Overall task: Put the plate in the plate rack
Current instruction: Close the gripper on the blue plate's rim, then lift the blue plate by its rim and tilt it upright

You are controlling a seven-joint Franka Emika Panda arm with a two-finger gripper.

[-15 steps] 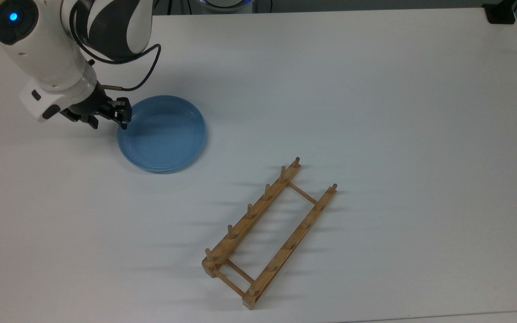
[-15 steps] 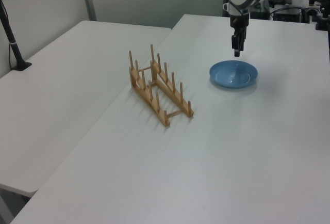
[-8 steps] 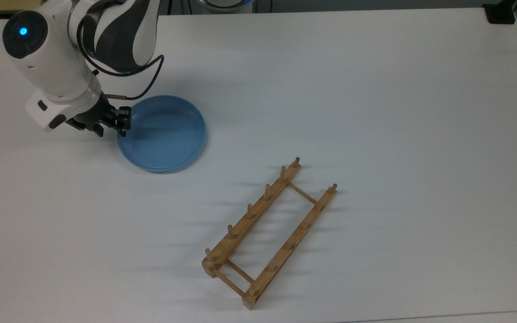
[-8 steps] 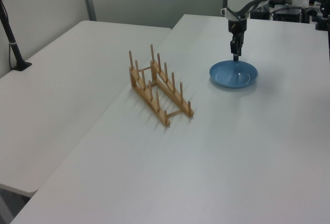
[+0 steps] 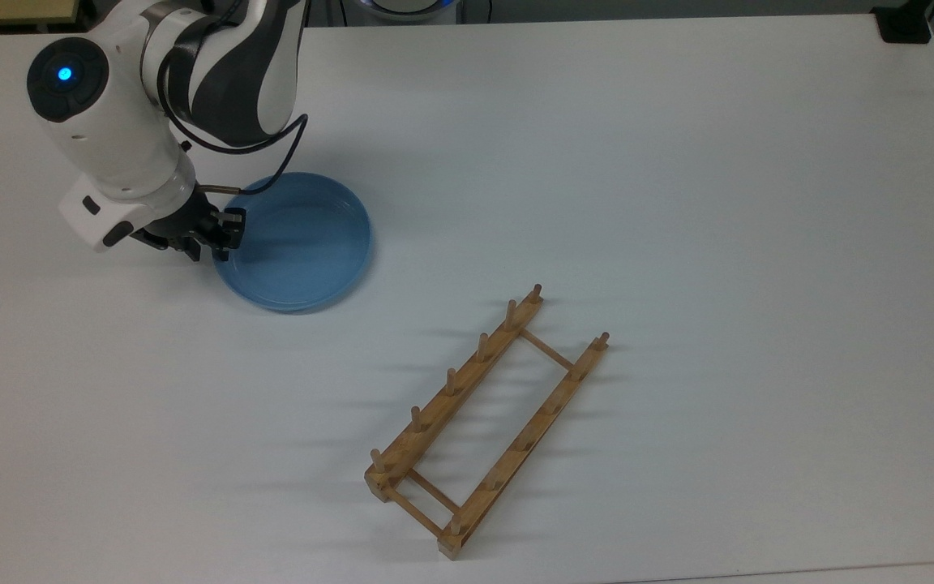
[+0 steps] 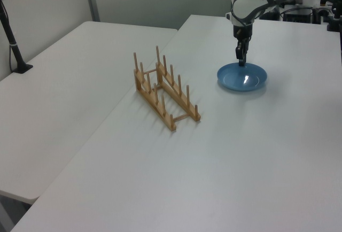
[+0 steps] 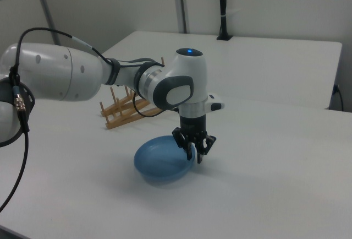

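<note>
The light-blue plate [image 5: 297, 243] lies flat on the white table, at the top view's left. My gripper [image 5: 216, 237] points down at the plate's left rim, open, with one finger inside the rim and one outside. In the right view the gripper [image 7: 196, 156] straddles the near right edge of the plate [image 7: 159, 162]. From the left view the gripper [image 6: 241, 62] hangs over the far edge of the plate [image 6: 243, 78]. The wooden plate rack [image 5: 487, 422] stands apart, lower right of the plate in the top view, holding nothing.
A black clamp [image 5: 905, 24] sits at the table's far right corner in the top view. In the left view a black pole [image 6: 13, 42] stands on a second table. The rack [image 6: 165, 93] lies left of the plate in the left view.
The gripper has come down and shifted slightly toward the plate, so its fingers now straddle the rim. Plate and rack have not moved.
</note>
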